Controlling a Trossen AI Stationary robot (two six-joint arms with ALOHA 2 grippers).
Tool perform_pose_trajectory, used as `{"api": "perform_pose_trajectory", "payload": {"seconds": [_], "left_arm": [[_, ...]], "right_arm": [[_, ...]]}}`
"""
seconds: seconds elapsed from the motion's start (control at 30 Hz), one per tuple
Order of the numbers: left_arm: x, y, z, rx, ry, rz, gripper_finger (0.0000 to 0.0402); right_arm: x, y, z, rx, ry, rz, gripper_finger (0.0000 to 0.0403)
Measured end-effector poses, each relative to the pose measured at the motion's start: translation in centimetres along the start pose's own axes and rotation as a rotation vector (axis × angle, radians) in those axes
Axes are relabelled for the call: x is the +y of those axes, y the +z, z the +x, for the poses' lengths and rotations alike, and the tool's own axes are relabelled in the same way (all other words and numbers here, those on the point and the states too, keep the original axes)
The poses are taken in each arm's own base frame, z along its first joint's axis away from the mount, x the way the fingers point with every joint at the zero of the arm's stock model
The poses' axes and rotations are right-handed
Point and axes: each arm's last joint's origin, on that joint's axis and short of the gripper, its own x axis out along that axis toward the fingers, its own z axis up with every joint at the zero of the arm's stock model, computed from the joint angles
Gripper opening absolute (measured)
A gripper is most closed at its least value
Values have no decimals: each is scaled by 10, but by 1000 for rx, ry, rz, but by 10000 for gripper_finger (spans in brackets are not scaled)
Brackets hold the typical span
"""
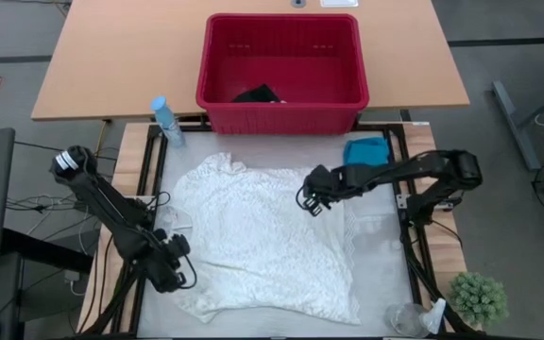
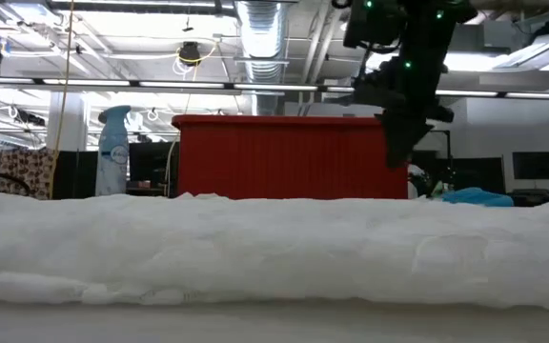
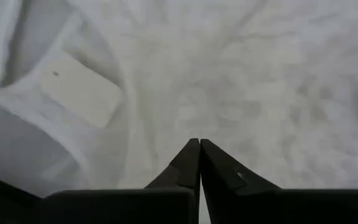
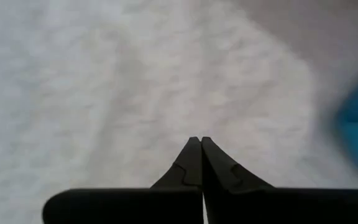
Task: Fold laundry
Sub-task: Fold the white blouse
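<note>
The large cream-white lacy cloth (image 1: 263,241) lies spread flat on the table and fills the foreground of the low view (image 2: 274,257). My left gripper (image 1: 179,260) is shut and sits over the cloth's left edge; its wrist view shows the cloth (image 3: 241,87) and a white label (image 3: 79,93) beneath it. My right gripper (image 1: 308,200) is shut and hangs above the cloth's far right part, clear of it in the low view (image 2: 396,157). The turquoise garment (image 1: 366,149) lies on the table's far right corner. The dark garment (image 1: 258,94) lies inside the red basket.
The red plastic basket (image 1: 281,61) stands beyond the table's far edge. A spray bottle (image 1: 166,121) is at the far left corner. A small green plant (image 1: 480,297) and a clear plastic item (image 1: 412,319) are at the near right corner.
</note>
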Motion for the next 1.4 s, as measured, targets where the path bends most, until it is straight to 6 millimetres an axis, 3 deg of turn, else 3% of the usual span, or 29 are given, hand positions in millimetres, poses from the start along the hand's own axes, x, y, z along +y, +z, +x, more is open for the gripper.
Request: {"api": "perform_pose_trajectory", "payload": {"seconds": [0.17,0.33,0.4,0.7,0.87,1.07,1.27,1.4], "left_arm": [[-2,5,-18,-150,-139,-72,0],[-1,19,-28,-621,-153,-188,0],[0,26,-22,-691,-103,-205,0],[10,38,51,-518,82,-205,0],[11,38,77,-464,128,-228,0],[3,41,85,-481,75,-216,0],[0,43,80,-468,21,-223,0],[0,42,80,-436,22,-210,0]], "right_arm": [[13,-18,25,48,-22,-21,18],[14,-29,45,111,-75,-30,18],[12,-35,49,145,-98,-31,18],[12,-46,45,192,-153,-58,18],[3,-58,38,275,-271,-73,18],[-12,-64,29,343,-422,-75,18],[4,-49,13,158,-135,9,28],[6,-49,11,149,-106,101,53]]}}
